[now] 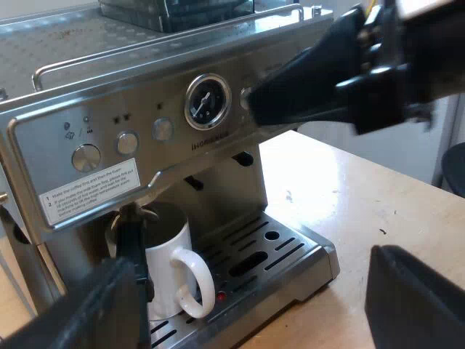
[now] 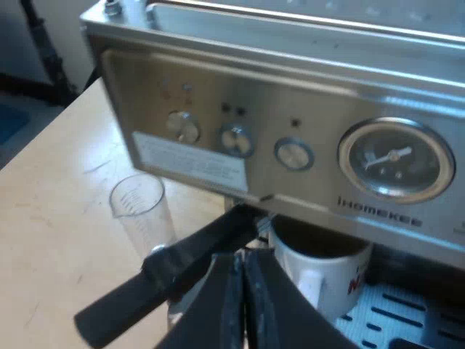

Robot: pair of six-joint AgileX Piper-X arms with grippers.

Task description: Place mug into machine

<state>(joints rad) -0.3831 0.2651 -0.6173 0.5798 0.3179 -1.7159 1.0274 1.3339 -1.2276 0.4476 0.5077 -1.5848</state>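
The left gripper (image 1: pixel 251 262) has its jaws wide apart and empty. Just beyond them, close to one finger, the white mug (image 1: pixel 171 269) stands on the drip tray (image 1: pixel 290 251) of the espresso machine (image 1: pixel 109 116), under its front panel. The right gripper (image 2: pixel 240 273) has its fingers pressed together on nothing. The mug sits just past its tips, and the holder's dark handle (image 2: pixel 167 269) juts out beside them, with a measuring glass (image 2: pixel 142 207) beyond it

mug (image 2: pixel 336 265) base hidden behind right pincer (image 2: pixel 243 265); hopper (image 1: pixel 182 13) cut off by edge
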